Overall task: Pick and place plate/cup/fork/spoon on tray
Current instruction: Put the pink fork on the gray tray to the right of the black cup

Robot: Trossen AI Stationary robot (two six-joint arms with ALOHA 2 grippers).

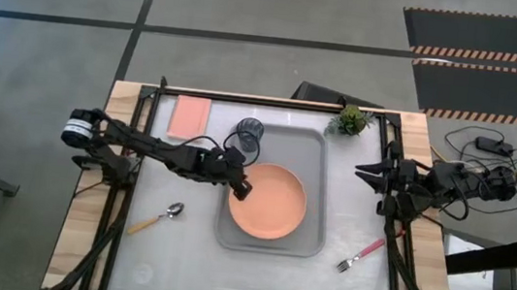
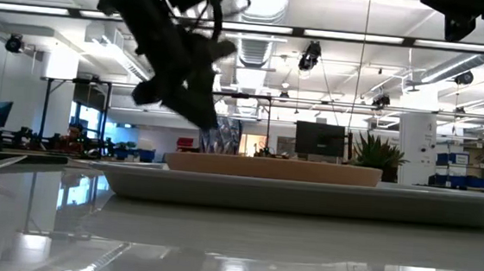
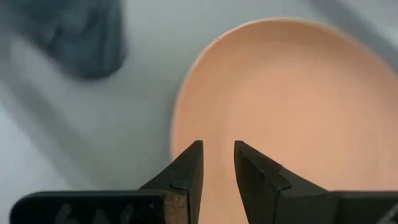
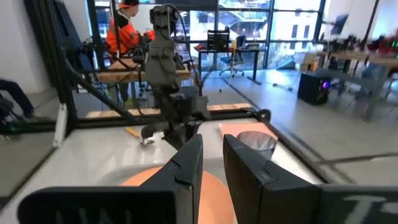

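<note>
1. The tray is lying mid-worktop, rigid and wide.
2. The plate is sitting inside it, stiff and probably slick; its rim looks the surest hold.
3. The cup is standing at the tray's far corner, likely light.
4. The left pincer, nearly pressed together and empty, is hovering over the plate's edge.
5. The right pincer, also narrowly parted, is waiting beside the tray.
6. The fork and spoon are lying outside the tray, thin, best taken mid-handle.

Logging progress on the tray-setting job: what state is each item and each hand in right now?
plate: on the tray, flat.
cup: upright on the tray, beside the plate.
spoon: on the table, left of the tray.
fork: on the table, right of the tray.
left hand: above the plate's left edge, fingers slightly apart, empty.
right hand: raised at the table's right side, slightly open, empty.
</note>
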